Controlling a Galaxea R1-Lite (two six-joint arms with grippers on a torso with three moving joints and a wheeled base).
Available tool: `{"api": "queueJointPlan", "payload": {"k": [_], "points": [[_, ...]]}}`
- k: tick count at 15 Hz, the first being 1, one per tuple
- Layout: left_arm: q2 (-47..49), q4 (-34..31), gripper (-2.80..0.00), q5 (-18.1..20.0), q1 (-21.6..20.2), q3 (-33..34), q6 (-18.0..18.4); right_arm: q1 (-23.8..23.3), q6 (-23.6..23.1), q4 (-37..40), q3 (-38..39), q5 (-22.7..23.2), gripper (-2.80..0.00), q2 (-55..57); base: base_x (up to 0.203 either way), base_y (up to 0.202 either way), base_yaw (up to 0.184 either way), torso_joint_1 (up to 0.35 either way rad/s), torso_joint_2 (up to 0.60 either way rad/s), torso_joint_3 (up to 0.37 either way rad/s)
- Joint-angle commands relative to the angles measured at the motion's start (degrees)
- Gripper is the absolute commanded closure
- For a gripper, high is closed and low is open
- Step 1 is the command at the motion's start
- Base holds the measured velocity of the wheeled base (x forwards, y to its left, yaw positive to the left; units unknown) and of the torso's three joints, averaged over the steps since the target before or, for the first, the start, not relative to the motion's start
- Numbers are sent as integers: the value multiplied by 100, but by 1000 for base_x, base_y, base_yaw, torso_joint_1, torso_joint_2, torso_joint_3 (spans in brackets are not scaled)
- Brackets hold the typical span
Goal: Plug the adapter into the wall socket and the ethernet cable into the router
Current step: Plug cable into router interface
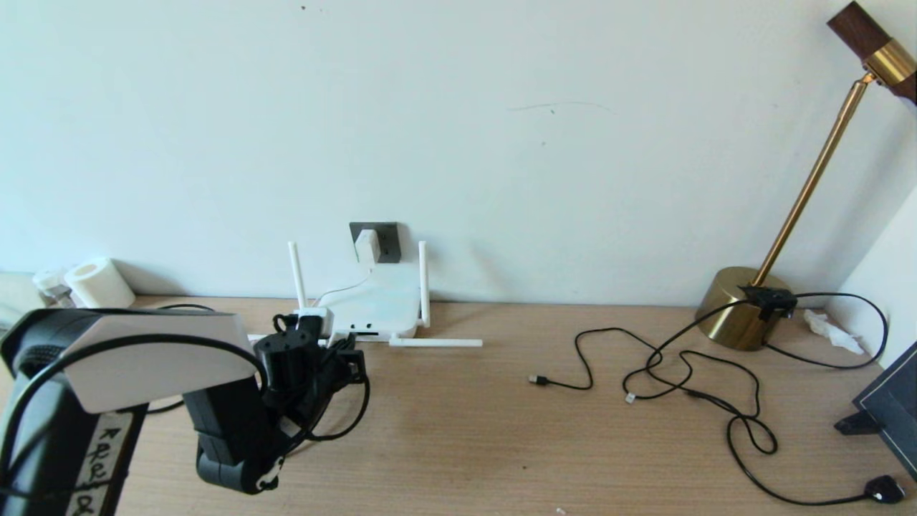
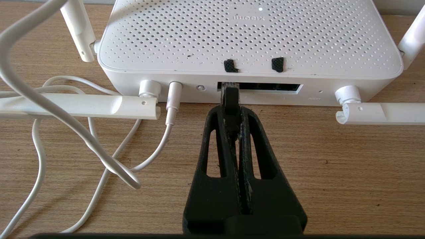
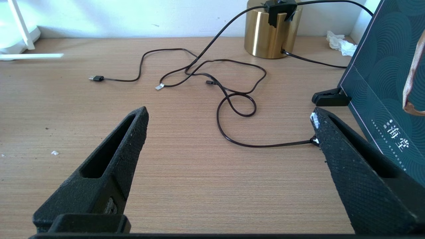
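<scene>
The white adapter (image 1: 367,246) sits in the dark grey wall socket (image 1: 387,239), and its thin white cord (image 2: 66,122) runs down to the router's power jack. The white router (image 2: 249,36) lies flat below the socket, ports facing me. My left gripper (image 2: 230,111) is shut on the black boot of the ethernet cable (image 2: 229,96); the clear plug tip is at the left end of the dark port strip (image 2: 272,87). The cable's slack loops under the left wrist (image 1: 354,416). My right gripper (image 3: 229,116) hovers open over bare table at the right, holding nothing.
Two router antennas (image 1: 435,342) lie folded flat on the table. Thin black USB cables (image 1: 688,373) sprawl right of centre, ending in a black plug (image 1: 885,489). A brass lamp (image 1: 741,308) stands at the back right beside a dark teal box (image 3: 388,83). A paper roll (image 1: 99,283) stands far left.
</scene>
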State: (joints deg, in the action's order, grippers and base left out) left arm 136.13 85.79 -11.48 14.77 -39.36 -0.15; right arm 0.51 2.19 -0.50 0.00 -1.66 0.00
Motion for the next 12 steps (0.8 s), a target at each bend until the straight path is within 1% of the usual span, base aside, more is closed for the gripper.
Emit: {"api": "queueJointPlan", "payload": {"k": [1,12], "points": [[5,52,0,-12,-1,7,-2,2,0,-3,0,-1,-280,0,0,0,0,0,0,0],[36,52,0,-12,-1,-1,-2,2,0,-3,0,-1,-280,9,0,0,0,0,0,0]]}}
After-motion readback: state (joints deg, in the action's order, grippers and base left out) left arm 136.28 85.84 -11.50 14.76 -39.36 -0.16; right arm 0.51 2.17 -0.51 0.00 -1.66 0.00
